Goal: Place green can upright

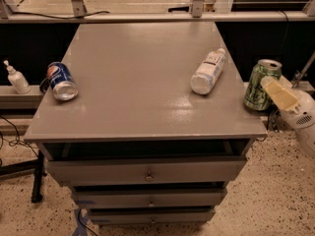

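The green can (255, 90) is held in the air at the table's (138, 73) right edge, level with the table top and partly past its rim. Its silver top faces up. My gripper (268, 85) reaches in from the right and is shut on the can. One cream finger (279, 94) lies across the can's right side, and the other finger is hidden behind it. The white arm body (302, 116) sits lower right, off the table.
A blue Pepsi can (61, 81) lies on its side at the table's left edge. On the right half lies a white plastic bottle (207, 72). A pump bottle (15, 77) stands on a ledge to the left. Drawers (147, 171) sit below the top.
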You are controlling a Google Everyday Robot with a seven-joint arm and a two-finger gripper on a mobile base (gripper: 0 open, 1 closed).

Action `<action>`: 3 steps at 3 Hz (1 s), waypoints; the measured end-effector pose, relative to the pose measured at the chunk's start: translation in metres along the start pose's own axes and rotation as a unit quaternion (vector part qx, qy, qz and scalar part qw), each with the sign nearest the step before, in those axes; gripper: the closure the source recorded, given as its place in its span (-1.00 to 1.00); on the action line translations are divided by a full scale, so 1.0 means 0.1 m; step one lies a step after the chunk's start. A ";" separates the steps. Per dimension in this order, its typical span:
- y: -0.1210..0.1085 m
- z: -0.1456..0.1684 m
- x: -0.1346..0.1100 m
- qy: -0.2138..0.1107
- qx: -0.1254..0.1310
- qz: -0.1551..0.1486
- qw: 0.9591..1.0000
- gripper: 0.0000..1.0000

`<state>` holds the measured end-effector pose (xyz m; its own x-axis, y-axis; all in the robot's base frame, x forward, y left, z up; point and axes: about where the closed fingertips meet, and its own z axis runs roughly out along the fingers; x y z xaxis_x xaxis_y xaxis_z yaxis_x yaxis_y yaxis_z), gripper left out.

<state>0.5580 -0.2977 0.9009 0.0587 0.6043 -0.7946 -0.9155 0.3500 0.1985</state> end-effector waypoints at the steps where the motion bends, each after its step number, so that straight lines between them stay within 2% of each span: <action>1: 0.19 0.07 0.01 -0.012 -0.049 0.000 0.999 1.00; 2: 0.40 0.25 -0.02 -0.027 -0.097 -0.005 0.995 0.66; 3: 0.56 0.41 -0.01 -0.046 -0.126 -0.009 0.991 0.18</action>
<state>0.5225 -0.2493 0.9359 0.1014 0.6671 -0.7381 -0.9837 0.1779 0.0256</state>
